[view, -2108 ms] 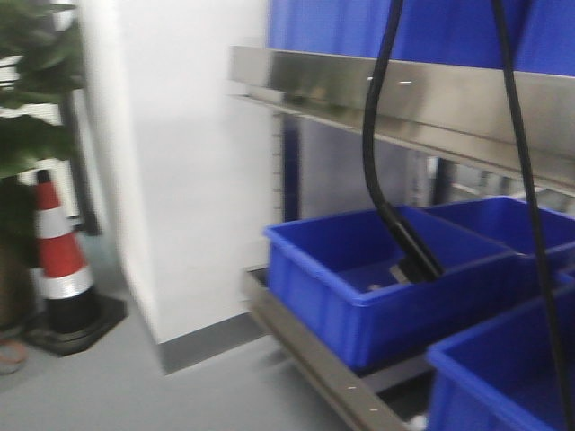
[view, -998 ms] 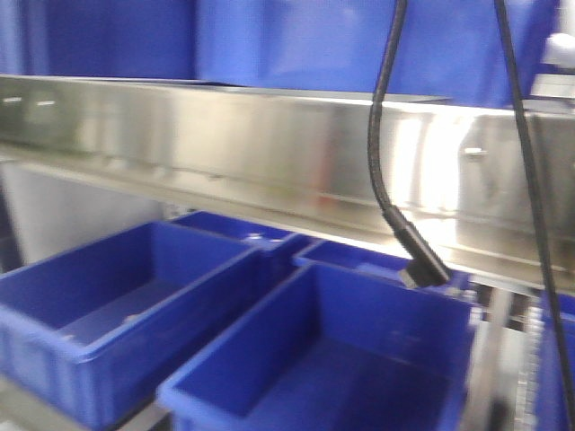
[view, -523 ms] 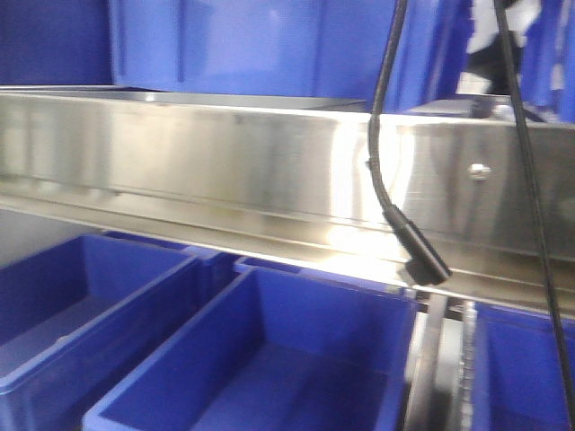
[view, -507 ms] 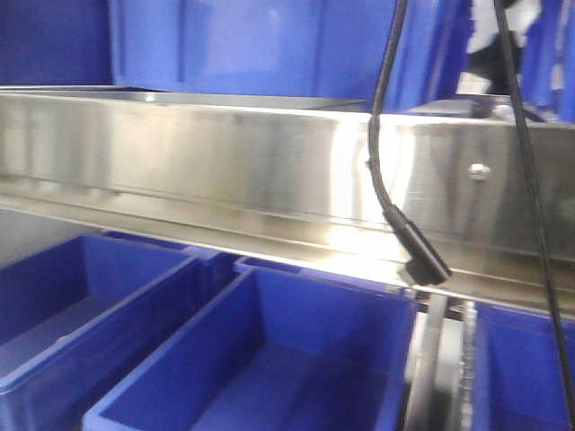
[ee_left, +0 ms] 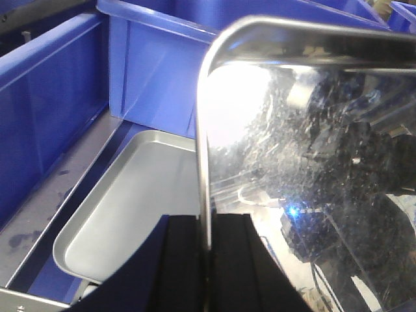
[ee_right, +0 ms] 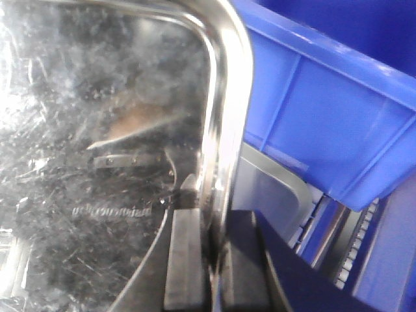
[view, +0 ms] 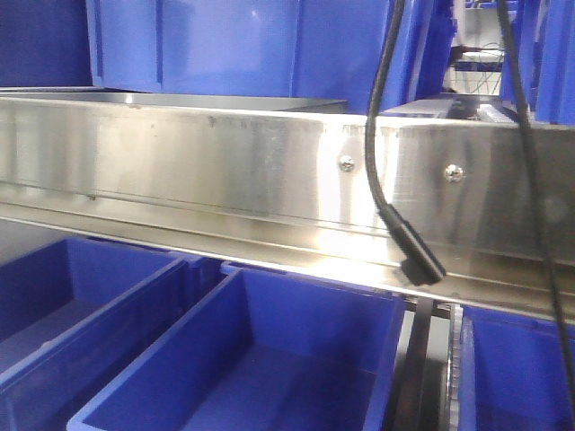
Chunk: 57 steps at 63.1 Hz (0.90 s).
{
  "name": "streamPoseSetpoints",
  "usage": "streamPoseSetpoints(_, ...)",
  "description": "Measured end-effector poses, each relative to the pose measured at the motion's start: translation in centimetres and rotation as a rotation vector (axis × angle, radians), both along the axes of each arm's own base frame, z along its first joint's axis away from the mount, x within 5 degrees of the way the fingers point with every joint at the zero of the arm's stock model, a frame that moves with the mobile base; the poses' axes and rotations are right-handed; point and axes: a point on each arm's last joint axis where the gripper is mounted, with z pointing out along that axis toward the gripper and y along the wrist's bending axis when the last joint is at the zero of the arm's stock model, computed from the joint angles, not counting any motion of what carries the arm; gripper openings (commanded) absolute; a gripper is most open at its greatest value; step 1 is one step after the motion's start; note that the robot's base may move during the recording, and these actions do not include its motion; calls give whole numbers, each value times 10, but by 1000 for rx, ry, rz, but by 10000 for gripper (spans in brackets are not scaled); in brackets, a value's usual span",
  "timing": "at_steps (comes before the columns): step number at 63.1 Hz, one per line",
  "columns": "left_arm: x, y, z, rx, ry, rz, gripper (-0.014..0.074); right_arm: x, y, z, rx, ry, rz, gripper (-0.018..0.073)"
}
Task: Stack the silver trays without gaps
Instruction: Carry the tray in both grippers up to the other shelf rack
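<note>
Silver tray (ee_left: 312,162) held up, left claw (ee_left: 207,227) and right claw (ee_right: 211,224) clamped on opposite rims; second silver tray (ee_left: 136,195) lies flat on shelf (ee_left: 65,188) below, mostly left of the left claw

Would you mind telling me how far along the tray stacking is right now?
Done: the left gripper and right gripper are each shut on the rim of the first silver tray. In hand: that tray is held up, apart from the second silver tray lying flat on the shelf. Left: lowering it in until they nest without gaps.
</note>
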Motion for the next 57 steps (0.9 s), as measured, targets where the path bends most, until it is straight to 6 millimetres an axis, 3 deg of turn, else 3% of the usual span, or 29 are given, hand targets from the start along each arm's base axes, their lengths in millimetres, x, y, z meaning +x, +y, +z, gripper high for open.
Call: streamPoseSetpoints(57, 2, 1, 4, 2, -50, 9, -17, 3, 2, 3, 22, -42, 22, -78)
